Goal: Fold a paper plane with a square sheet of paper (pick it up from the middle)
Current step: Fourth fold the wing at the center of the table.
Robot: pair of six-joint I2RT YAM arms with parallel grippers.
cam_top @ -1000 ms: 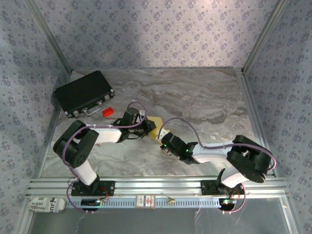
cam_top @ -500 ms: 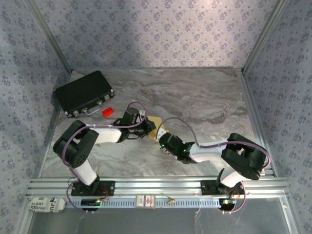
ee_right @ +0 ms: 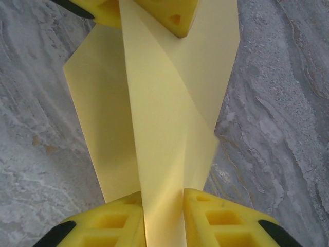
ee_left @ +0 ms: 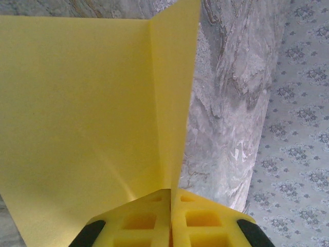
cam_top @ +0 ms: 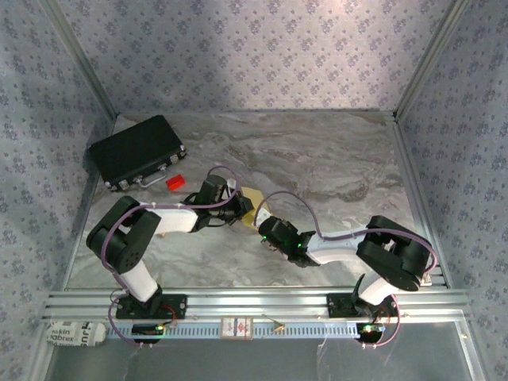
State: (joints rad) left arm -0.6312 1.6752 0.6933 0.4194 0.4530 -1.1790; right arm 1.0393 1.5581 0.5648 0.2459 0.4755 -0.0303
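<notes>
Both left claw (ee_left: 170, 199) and right claw (ee_right: 162, 200) pinch the paper's (ee_right: 154, 128) opposite ends.

I see the sheet (cam_top: 253, 198) a little left of the tabletop's centre: plain yellow paper, already creased and not lying flat. One end is pinched in the left gripper (ee_left: 170, 206), where a flap stands upright along a sharp lengthwise crease. A raised band runs on to the right gripper (ee_right: 162, 206), between its fingers, and the side flaps slope down toward the tabletop.
</notes>
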